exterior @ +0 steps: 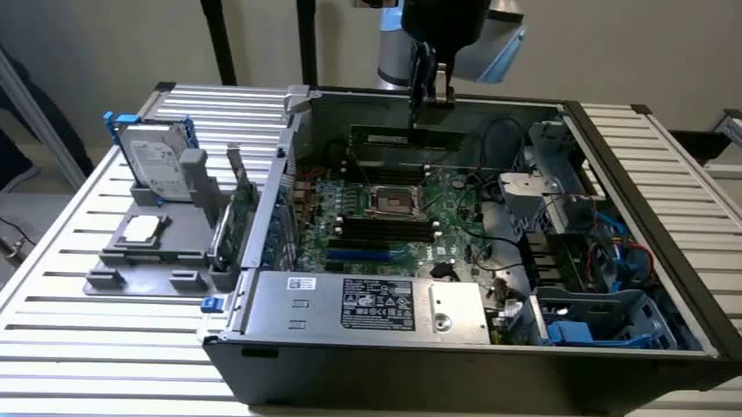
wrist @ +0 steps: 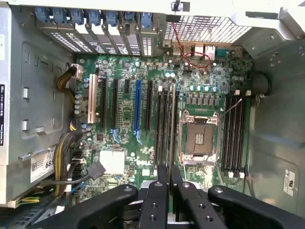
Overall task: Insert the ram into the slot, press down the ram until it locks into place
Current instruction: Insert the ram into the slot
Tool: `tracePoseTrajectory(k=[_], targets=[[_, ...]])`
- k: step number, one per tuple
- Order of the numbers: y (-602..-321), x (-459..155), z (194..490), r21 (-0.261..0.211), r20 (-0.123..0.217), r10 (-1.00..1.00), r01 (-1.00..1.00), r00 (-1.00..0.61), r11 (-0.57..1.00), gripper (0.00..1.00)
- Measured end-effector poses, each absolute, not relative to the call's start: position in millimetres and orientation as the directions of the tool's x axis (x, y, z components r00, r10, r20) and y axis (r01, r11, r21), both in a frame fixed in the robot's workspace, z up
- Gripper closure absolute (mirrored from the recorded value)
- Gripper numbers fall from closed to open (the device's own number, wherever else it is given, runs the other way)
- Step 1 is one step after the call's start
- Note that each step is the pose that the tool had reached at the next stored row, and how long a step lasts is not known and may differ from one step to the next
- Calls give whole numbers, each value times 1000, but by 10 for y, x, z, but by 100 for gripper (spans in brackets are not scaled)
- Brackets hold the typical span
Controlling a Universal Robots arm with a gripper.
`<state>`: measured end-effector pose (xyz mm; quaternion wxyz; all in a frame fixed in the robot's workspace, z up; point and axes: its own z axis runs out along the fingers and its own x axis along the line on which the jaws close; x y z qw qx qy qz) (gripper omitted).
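Pincer (wrist: 169, 175) fingers, nearest the wrist camera, stand almost together, pinched on the top edge of the ram (exterior: 408, 137). It hangs level inside the open computer case (exterior: 383, 365), about midway between the near and far walls, above the motherboard (wrist: 126, 119). 2 banks of parallel black sockets flank the processor socket (wrist: 199, 140); the slot (wrist: 165, 129) lies in the bank just ahead of the fingers, with open room above it.

Light comes soft and even from above. The slatted tabletop (exterior: 69, 347) glows pale, while the open computer case (exterior: 383, 387) holds deep shadow inside. Under my wrist the green board (wrist: 128, 119) is bright, my jaws black silhouettes.
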<state>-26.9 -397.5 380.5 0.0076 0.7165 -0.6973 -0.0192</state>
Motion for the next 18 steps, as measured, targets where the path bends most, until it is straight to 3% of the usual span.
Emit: tracePoseTrajectory(k=[18], targets=[[-3975, -268, 3684, 38, -17, -999, -999, 27, -27, 86]])
